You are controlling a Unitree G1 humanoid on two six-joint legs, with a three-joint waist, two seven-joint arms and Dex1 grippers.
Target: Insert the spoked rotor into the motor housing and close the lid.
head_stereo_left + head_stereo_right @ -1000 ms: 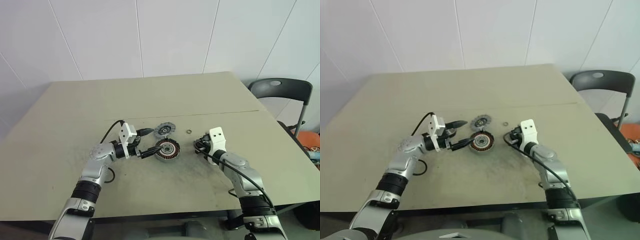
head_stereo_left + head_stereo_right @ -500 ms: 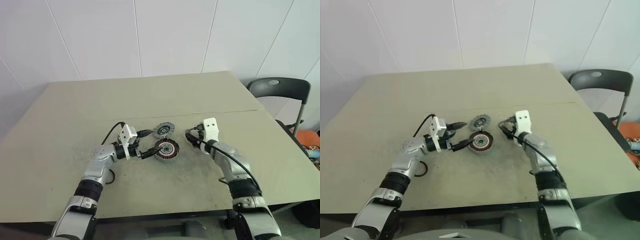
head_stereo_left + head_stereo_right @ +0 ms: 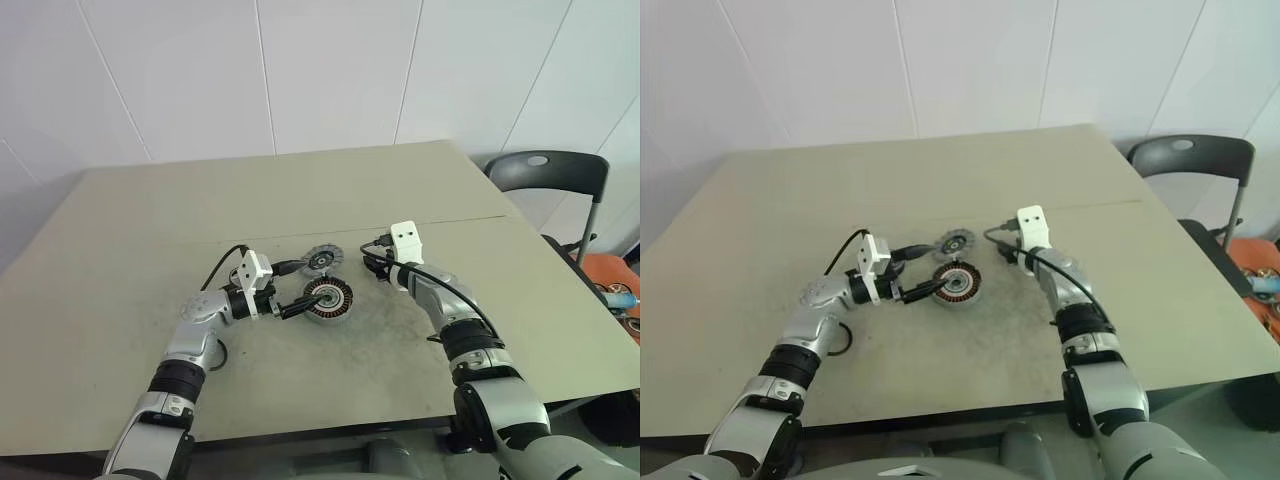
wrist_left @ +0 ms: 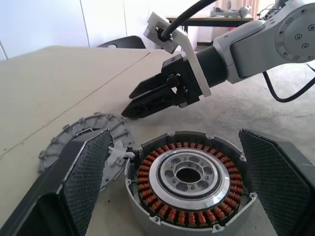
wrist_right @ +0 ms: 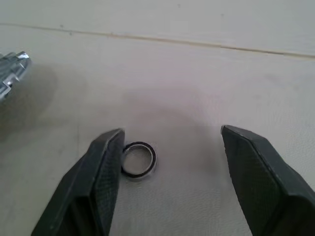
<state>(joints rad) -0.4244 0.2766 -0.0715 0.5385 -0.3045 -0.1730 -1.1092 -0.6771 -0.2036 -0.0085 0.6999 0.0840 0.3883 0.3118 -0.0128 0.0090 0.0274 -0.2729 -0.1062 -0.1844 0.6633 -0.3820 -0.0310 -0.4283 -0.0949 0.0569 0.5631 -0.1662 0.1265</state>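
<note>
The round copper-wound motor housing [image 4: 189, 184] lies on the beige worktop [image 3: 150, 220] between the spread left hand's [image 4: 177, 196] fingers, just beside the flat grey spoked rotor [image 4: 86, 140]. The right hand [image 5: 172, 182], spread, straddles a small metal ring [image 5: 138, 159].

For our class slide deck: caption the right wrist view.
Open right gripper poised over a small metal ring on the table.

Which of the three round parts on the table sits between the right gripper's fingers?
The small ring, a thin bare loop, unlike the copper-wound housing and spoked rotor.
</note>
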